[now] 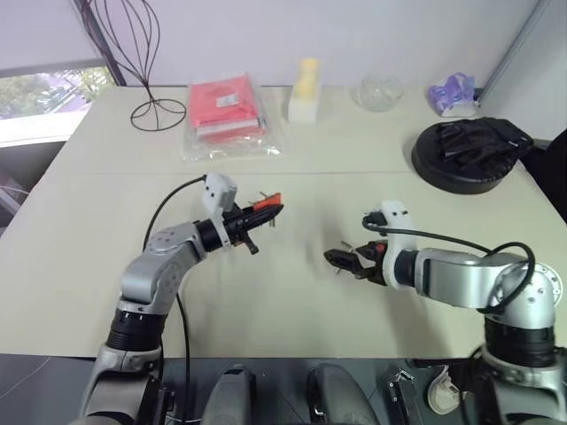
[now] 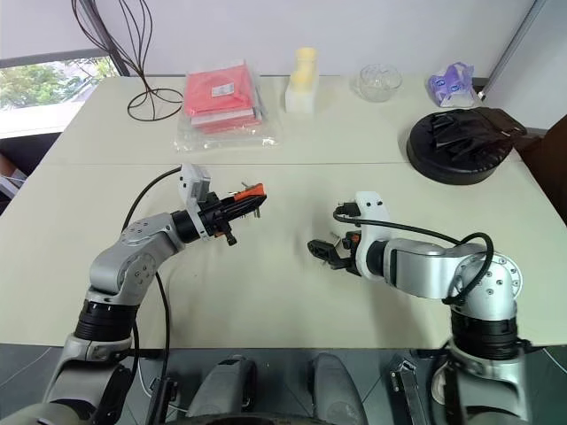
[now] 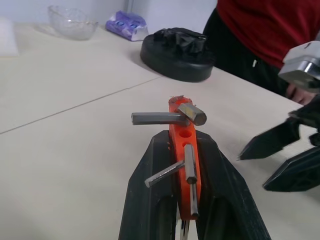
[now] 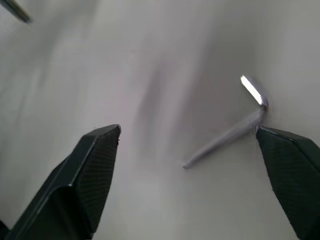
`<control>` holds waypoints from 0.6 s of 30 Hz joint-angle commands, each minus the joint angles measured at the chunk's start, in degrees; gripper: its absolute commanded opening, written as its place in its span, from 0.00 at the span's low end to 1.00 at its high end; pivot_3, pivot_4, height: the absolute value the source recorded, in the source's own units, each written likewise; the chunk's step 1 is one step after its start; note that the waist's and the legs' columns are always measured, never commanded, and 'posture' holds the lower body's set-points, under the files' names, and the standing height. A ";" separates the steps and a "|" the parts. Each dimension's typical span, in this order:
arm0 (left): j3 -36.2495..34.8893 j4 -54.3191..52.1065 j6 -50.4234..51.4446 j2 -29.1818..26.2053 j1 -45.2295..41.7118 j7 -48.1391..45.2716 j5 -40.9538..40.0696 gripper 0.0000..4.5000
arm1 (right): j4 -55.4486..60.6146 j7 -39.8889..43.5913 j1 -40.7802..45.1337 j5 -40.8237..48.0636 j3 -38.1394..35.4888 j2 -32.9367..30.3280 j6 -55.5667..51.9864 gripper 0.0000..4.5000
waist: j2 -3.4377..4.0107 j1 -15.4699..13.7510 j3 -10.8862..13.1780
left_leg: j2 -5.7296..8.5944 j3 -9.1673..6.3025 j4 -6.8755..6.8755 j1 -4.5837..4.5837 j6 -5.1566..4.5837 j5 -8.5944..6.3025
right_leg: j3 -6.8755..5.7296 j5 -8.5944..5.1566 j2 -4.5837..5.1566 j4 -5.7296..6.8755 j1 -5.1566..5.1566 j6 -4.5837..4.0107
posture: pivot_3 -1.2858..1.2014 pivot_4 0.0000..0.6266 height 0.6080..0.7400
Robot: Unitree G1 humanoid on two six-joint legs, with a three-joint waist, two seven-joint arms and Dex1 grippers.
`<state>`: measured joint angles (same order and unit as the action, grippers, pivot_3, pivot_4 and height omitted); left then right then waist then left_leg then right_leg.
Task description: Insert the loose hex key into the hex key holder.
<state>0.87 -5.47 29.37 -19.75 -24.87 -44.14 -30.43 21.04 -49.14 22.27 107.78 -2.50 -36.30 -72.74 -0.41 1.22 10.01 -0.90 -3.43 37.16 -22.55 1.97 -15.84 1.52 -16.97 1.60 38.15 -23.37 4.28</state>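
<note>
Meanwhile, the left gripper (image 3: 182, 200) is clamping its two black fingers on the hex key holder (image 3: 183, 150), holding the orange block level above the table (image 1: 292, 305) with its grey keys jutting out; the right gripper (image 4: 187, 150) is hanging over the tabletop with its fingers spread wide and gripping nothing; the loose hex key (image 4: 230, 131) is lying flat on the table between those fingers, its bend touching or just beside one fingertip (image 4: 280, 145); in the right wrist view its long arm is running from about eight o'clock up to two o'clock, the short arm kinking off toward eleven; the right arm is plainly the nearer one; in the head views the holder is sitting at roughly ten o'clock from that gripper, well apart.
</note>
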 commanded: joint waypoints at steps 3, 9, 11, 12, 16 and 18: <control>-0.33 -2.24 -1.22 0.01 0.10 0.42 0.18 0.00 | 0.62 -3.18 0.33 5.22 6.60 -5.39 9.19 0.99 | 0.00 -0.05 0.00 | -0.02 -0.01 0.00 0.01 0.00 0.00 | 0.01 0.00 -0.06 0.00 0.00 0.00 | 0.52 0.24 1.00; -0.24 -2.32 -1.63 0.48 0.71 1.11 0.37 0.00 | -2.59 -4.29 2.96 4.36 12.99 -5.51 12.63 0.99 | 0.00 -0.06 0.00 | -0.03 -0.01 0.00 0.01 0.00 0.00 | 0.02 0.00 -0.06 -0.02 0.00 0.00 | 0.52 0.24 1.00; -0.06 -2.57 -1.61 0.81 0.78 1.35 0.37 0.00 | -4.57 -4.16 4.47 1.02 15.39 -3.56 12.75 0.99 | -0.01 -0.01 -0.01 | -0.04 0.00 0.00 0.03 0.00 0.00 | 0.02 0.00 -0.08 -0.02 0.01 -0.01 | 0.52 0.24 1.00; 0.00 -2.65 -1.64 0.98 0.81 1.47 0.41 0.00 | -5.51 -3.85 5.23 -0.95 16.44 -2.53 12.54 0.87 | -0.02 0.03 -0.02 | -0.05 0.00 0.00 0.05 0.00 0.00 | 0.02 0.00 -0.09 -0.02 0.01 -0.01 | 0.52 0.24 1.00; -0.26 -3.18 -1.81 1.62 1.42 2.43 0.34 0.00 | -9.13 -2.56 7.20 -8.60 18.70 1.07 10.85 0.45 | -0.07 0.14 -0.07 | -0.08 0.00 -0.01 0.09 0.00 0.00 | 0.05 -0.01 -0.13 -0.01 0.03 -0.02 | 0.52 0.24 1.00; -0.29 -3.71 -1.84 1.77 1.95 2.82 0.28 0.00 | -10.16 -1.63 7.78 -11.52 18.86 2.08 9.75 0.22 | -0.12 0.18 -0.11 | -0.09 0.01 -0.01 0.10 0.00 0.00 | 0.05 0.00 -0.13 -0.01 0.03 -0.02 | 0.52 0.24 1.00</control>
<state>1.12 -6.61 28.40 -18.07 -22.89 -41.59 -29.95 12.68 -51.87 30.34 98.50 14.28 -35.15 -61.55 -0.52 1.40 9.90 -1.00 -3.43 37.14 -22.45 1.97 -15.84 1.58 -16.98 1.47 38.14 -23.34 4.26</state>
